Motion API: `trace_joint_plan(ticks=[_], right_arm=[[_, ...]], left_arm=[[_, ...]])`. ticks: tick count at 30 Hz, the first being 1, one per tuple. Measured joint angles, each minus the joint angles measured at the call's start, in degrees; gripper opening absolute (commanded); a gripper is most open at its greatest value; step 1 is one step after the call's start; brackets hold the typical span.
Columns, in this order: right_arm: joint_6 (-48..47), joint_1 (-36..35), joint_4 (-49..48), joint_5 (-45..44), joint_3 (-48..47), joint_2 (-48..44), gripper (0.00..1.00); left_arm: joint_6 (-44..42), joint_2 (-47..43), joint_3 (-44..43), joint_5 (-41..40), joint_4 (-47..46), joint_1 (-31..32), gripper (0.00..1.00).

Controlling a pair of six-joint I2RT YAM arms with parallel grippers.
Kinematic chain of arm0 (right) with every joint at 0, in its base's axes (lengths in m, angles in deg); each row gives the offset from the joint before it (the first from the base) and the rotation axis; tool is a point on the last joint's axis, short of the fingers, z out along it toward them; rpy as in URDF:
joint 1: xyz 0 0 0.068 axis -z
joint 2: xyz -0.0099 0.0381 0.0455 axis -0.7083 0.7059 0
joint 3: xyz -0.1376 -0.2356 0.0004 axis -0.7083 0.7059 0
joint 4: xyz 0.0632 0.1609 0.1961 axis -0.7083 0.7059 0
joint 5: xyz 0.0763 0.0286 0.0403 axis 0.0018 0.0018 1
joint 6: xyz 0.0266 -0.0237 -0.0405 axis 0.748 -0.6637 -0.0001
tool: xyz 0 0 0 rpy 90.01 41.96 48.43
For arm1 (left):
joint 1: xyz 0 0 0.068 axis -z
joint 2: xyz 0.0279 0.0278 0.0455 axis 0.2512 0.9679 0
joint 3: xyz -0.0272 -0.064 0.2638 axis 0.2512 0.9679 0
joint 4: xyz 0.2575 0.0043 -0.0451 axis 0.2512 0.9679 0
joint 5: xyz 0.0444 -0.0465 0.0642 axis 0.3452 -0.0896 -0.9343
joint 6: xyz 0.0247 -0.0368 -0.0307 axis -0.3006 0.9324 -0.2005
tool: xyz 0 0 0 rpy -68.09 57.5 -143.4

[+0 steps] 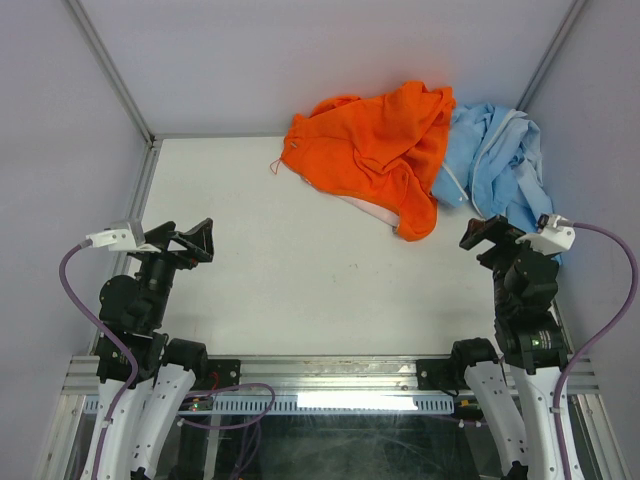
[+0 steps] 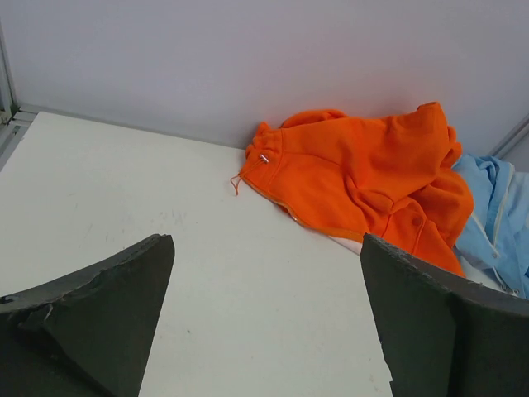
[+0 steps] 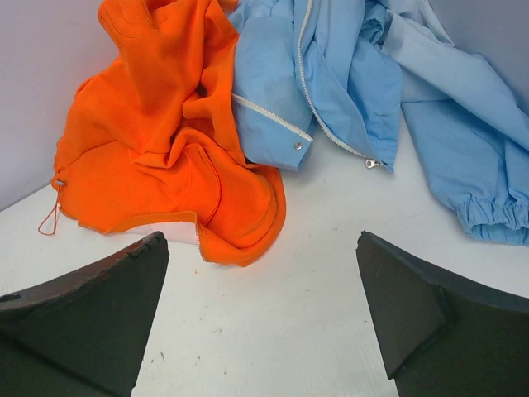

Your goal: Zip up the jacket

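Where the bright orange fleece jacket (image 1: 370, 150) lies: crumpled at the white table's (image 1: 300, 270) far edge, touching a light blue garment (image 1: 495, 165).
Left gripper (image 1: 192, 242): jaws apart, empty.
Right gripper (image 1: 484, 232): jaws apart, empty.
Progress: nothing zipped yet.

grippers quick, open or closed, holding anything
Left gripper: open, holding nothing, well short of the jacket.
Right gripper: open, holding nothing, above the table near the jacket.
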Motion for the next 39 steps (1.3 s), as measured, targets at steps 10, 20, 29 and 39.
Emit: trace_joint_plan(ticks=[10,20,29,39], right_arm=[[-0.8,0.0,-0.7,2.8,0.0,0.8,1.00],[-3.8,0.0,-6.2,14.2,0.0,12.8,1.00],[-6.3,-0.4,-26.5,21.3,-0.1,37.0,1.00],[-7.9,-7.9,-44.3,21.4,-22.2,77.9,1.00]], left_arm=[[0.0,-0.1,0.0,0.1,0.0,0.0,0.99],[0.0,-0.1,0.0,1.1,0.0,0.0,0.99],[0.0,1.1,0.0,3.2,0.0,0.0,0.99],[0.0,3.6,0.2,4.1,0.0,0.0,0.99]])
